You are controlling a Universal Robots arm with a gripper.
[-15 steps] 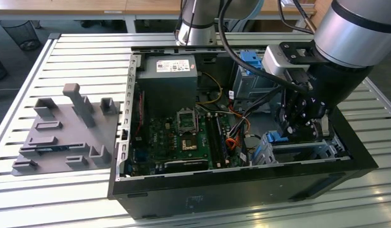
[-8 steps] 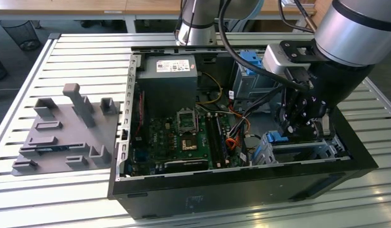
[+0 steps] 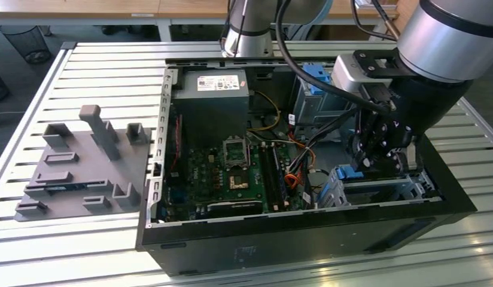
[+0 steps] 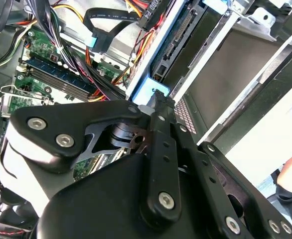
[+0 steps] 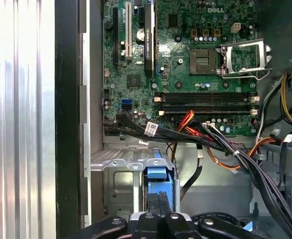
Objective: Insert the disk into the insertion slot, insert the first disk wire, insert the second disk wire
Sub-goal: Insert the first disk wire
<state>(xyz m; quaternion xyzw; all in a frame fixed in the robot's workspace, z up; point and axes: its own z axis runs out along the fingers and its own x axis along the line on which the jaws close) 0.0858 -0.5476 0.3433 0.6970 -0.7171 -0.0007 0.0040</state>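
In the lower right of the exterior view, I see my claw (image 3: 376,160) reaching down into the open computer case (image 3: 310,233) on the slatted bench (image 3: 95,66), at the insertion slot (image 3: 390,186). The first wrist view shows what that angle hides. The fingers (image 5: 153,211) are drawn narrow, side by side, with their tips against the blue carrier of the disk (image 5: 161,174), which sits in the cage. The motherboard (image 5: 186,64) and a loose cable bundle (image 5: 225,147) lie just beyond.
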